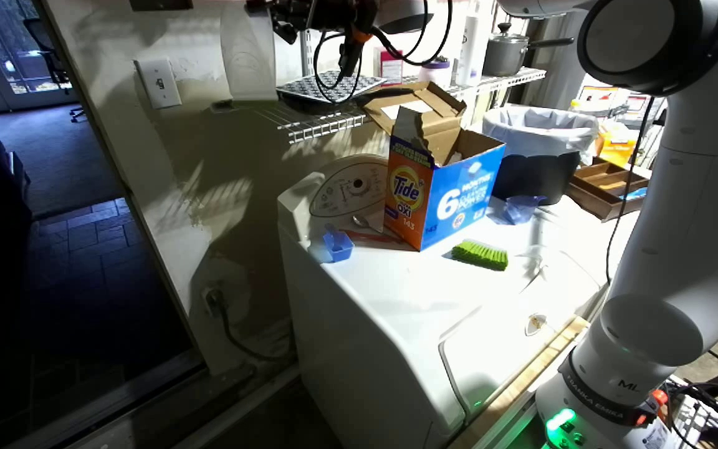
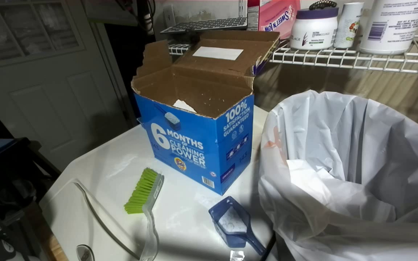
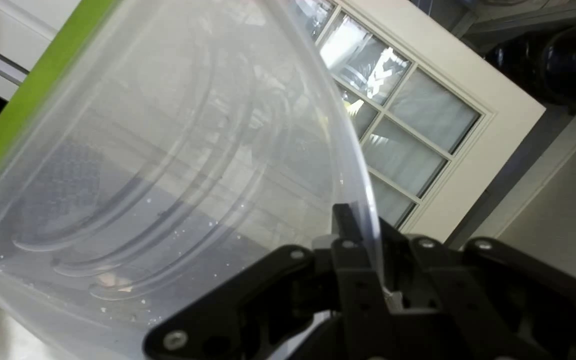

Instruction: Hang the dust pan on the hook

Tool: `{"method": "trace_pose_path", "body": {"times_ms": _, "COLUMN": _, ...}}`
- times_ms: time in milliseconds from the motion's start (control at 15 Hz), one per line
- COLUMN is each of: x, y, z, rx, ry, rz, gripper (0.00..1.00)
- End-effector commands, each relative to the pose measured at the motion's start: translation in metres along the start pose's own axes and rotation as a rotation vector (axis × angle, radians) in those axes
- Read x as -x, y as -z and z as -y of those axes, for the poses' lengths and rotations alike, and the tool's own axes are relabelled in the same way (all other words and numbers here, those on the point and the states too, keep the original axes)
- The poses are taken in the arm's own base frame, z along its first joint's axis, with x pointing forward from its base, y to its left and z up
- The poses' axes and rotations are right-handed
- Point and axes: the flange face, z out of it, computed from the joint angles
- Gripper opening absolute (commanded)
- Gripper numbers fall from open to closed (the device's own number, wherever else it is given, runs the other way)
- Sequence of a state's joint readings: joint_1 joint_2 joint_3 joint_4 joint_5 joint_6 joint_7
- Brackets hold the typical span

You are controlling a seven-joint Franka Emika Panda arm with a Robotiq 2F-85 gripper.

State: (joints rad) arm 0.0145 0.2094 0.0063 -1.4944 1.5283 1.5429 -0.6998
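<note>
The dust pan (image 1: 248, 59) is a translucent pale scoop, held upright close to the wall at the top of an exterior view. In the wrist view the dust pan (image 3: 168, 165) fills the left side, with ribs and a green edge strip. My gripper (image 1: 275, 17) is at its upper right side. In the wrist view the gripper (image 3: 368, 225) is shut on the pan's side rim, one finger on each side of it. The hook cannot be made out in any view. The pan's top end is cut off or hard to see.
A wire shelf (image 1: 321, 128) with a dark rack (image 1: 328, 87) stands right of the pan. Below are the washer (image 1: 390, 299), an open Tide box (image 1: 440, 193), a green brush (image 1: 480, 254), blue scoops (image 1: 337, 244) and a lined bin (image 1: 540, 134). A switch plate (image 1: 158, 83) is on the wall.
</note>
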Motion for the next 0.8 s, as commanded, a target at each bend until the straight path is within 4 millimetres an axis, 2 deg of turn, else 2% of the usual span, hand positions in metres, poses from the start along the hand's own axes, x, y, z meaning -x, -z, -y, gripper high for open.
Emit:
{"method": "trace_pose_path", "body": {"times_ms": 0, "x": -0.0011, "y": 0.0002, "z": 0.0016, "rx": 0.013, "ry": 0.005, "rz": -0.001, "gripper": 0.02}}
{"method": "trace_pose_path", "body": {"times_ms": 733, "x": 0.0008, "y": 0.0066, "z": 0.0052, "rx": 0.036, "ry": 0.021, "rz": 0.006, "gripper": 0.02}}
